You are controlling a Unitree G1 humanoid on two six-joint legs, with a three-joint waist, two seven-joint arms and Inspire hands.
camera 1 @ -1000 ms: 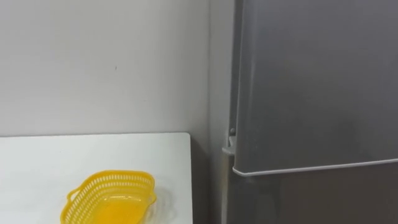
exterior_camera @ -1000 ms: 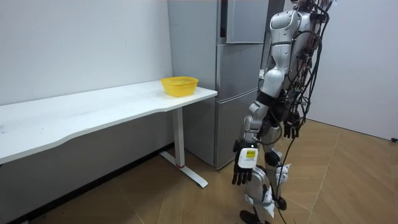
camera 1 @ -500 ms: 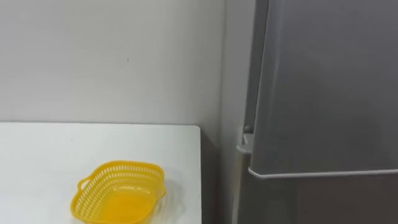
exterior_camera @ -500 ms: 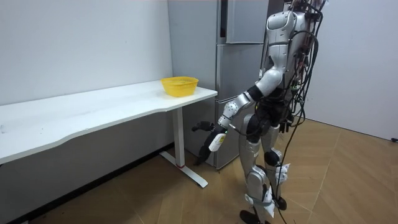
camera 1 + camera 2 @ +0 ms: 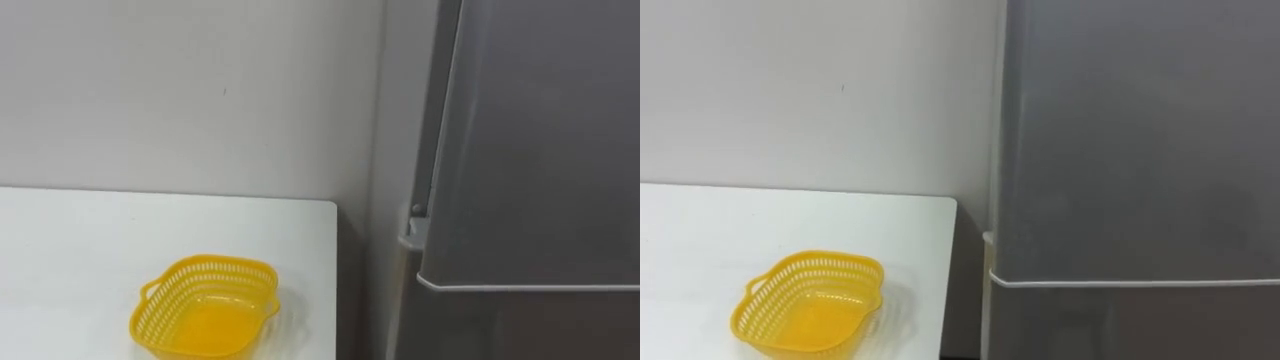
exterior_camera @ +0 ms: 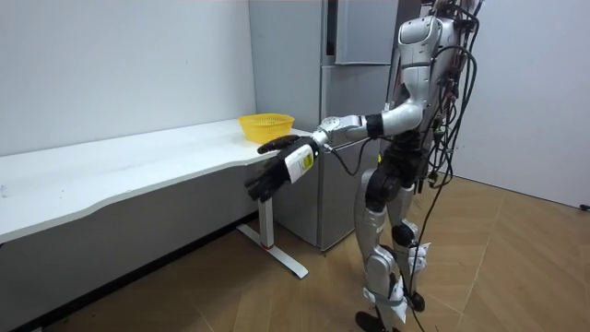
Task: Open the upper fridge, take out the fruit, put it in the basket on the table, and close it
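Swung up, left robot hand [image 6: 279, 164] stretches forward, uncurled

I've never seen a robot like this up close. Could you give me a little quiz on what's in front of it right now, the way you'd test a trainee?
1. True or false: the fridge stands open.
2. What lies in the basket? A) a bottle B) nothing C) a cloth
3. Fill in: the left hand, held out toward the table, is ____ (open or shut).

Key: 1 false, the fridge is closed. 2 B. 3 open, holding nothing.
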